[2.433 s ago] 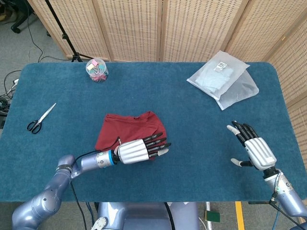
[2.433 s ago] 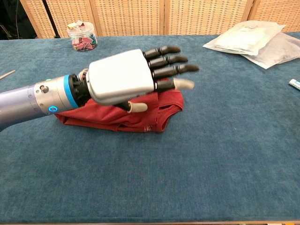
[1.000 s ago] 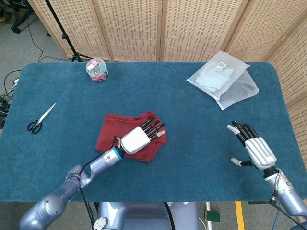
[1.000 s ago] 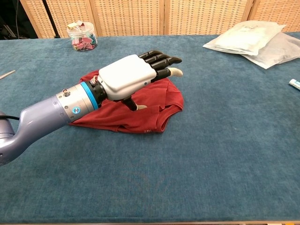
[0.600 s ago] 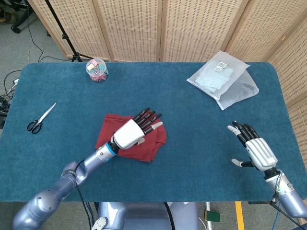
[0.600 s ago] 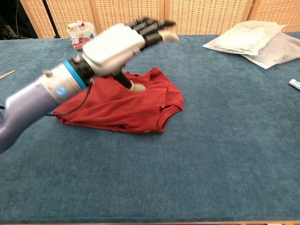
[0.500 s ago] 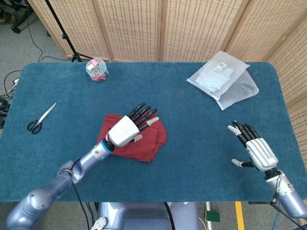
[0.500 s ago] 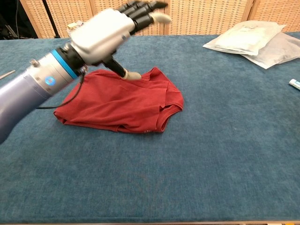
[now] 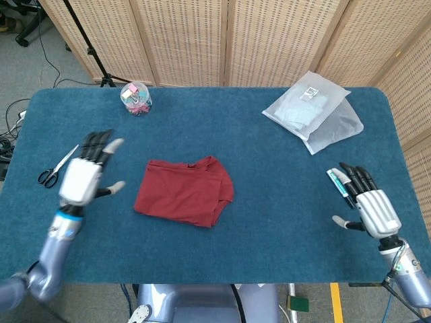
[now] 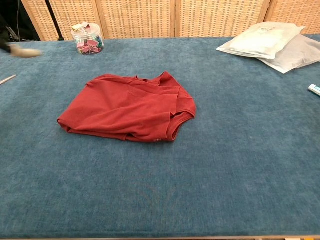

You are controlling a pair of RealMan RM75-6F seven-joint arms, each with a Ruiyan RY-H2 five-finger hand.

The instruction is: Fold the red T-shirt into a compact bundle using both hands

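The red T-shirt [image 9: 184, 190] lies in the middle of the blue counter [image 9: 269, 202], already folded into a small, lumpy bundle. The job looks almost done. Nothing touches it. The left hand [image 9: 85, 176] is well to its left and the right hand [image 9: 372, 205] well to its right, both empty with fingers spread. Only the head view shows both hands whole. The chest view shows the shirt's folds closer.

I see a red shirt [image 9: 184, 190] on the teal counter [image 9: 269, 195], my hands [image 9: 82, 176] white with black fingers [image 9: 357, 176], and beige woven screens [image 9: 182, 40] behind.
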